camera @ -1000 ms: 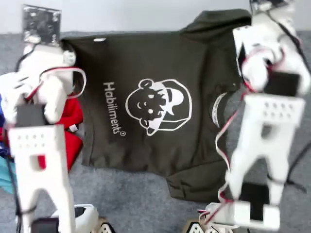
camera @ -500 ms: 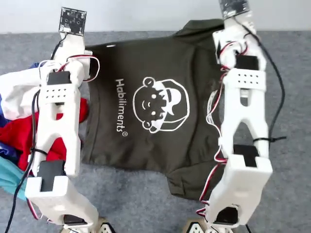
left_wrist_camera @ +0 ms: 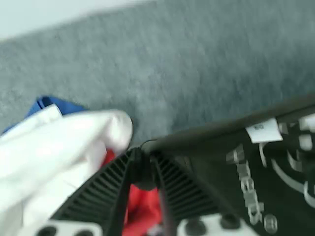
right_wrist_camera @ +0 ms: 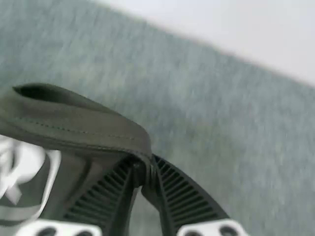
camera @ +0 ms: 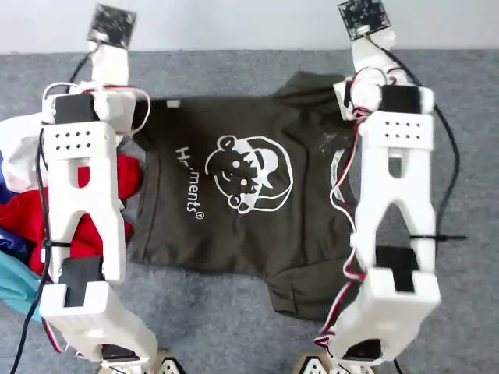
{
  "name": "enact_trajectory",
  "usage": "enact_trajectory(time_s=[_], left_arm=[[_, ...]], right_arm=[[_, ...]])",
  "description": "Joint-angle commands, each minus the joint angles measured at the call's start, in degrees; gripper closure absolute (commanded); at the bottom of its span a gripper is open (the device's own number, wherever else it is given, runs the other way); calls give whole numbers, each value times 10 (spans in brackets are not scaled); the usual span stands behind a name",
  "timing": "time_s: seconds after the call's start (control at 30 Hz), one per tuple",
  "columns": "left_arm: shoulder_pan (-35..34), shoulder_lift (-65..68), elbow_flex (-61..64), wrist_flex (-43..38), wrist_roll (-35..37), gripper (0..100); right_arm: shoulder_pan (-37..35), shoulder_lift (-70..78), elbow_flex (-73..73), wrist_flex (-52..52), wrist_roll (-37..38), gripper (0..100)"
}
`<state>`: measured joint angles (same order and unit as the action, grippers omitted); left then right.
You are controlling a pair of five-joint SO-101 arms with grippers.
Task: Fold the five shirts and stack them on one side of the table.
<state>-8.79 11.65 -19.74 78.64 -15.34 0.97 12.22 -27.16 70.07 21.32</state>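
Alongside, clothes pile (camera: pixel 22 220) touching dark shirt (camera: pixel 234 234)

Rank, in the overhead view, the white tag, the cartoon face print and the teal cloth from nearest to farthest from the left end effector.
1. white tag, on the dark shirt's far edge, right beside the left end effector.
2. cartoon face print, in the middle of the shirt.
3. teal cloth, at the view's lower left.
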Motion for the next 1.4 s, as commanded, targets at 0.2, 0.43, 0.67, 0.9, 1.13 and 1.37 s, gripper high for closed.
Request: enact_trajectory(time_s=[0.2, 0.43, 0.67, 0.9, 1.13, 1.37], left_arm=[[1, -3, -23, 125, -66, 985], [1, -3, -23, 198, -69, 985], [0, -7, 11, 219, -71, 985], [3, -7, 113, 218, -89, 985], [1, -3, 150, 217, -91, 985], [3, -3, 203, 204, -91, 985]], right_arm=[[8, -90, -1, 261, 18, 988], [8, -98, 32, 327, 25, 988], [10, -176, 213, 321, 25, 988], [11, -298, 420, 253, 46, 988], [11, -350, 542, 182, 85, 988], [11, -352, 609, 138, 111, 988]])
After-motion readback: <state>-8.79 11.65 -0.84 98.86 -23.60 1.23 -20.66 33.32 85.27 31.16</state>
